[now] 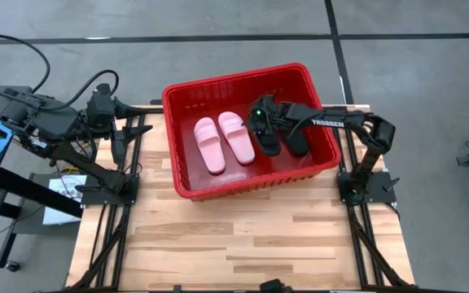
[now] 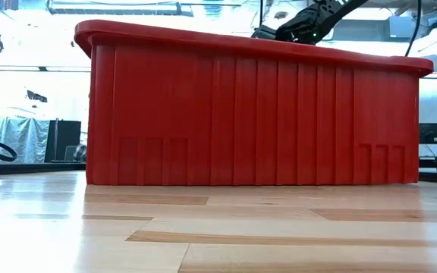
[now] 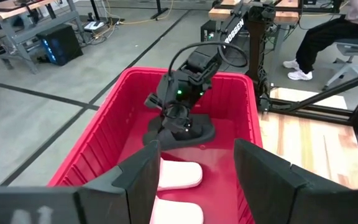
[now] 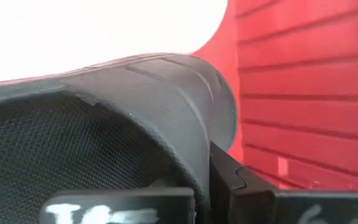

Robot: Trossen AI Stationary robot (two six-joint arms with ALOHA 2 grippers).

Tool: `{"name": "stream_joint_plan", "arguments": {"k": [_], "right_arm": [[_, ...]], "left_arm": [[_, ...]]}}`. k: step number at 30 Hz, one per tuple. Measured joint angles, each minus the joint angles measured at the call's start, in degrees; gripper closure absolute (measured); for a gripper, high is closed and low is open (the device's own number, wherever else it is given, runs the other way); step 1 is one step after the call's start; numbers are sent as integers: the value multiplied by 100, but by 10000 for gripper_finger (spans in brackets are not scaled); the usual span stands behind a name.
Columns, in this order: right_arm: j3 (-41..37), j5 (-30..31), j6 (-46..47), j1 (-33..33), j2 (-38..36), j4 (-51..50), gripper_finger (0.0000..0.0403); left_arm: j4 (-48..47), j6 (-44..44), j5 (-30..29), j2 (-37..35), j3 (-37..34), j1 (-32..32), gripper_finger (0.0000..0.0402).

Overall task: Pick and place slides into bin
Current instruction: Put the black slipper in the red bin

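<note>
Large red slotted plastic bin (image 1: 187,175) at table's far edge. Inside: two pale pink slide sandals (image 1: 223,139) side by side, two black slide sandals (image 1: 282,140) beside them. Right gripper (image 1: 261,120) down in bin, clamped on a black one. Left gripper (image 3: 194,171) partly open, empty, beside bin.

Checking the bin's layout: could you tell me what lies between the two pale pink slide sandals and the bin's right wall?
The two black slide sandals, with the right gripper on them, in the high view.
</note>
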Motion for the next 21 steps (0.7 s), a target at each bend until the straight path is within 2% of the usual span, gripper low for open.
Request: {"name": "stream_joint_plan", "arguments": {"k": [5,15,21], "right_arm": [[-13,-48,-5,52,38,194,403],[-16,97,-313,-27,810,292,403],[-9,260,-444,-37,939,660,403]], "left_arm": [[0,-59,0,0,0,1,205],[-2,-206,2,2,0,-1,205],[-4,-294,13,2,0,0,205]]}}
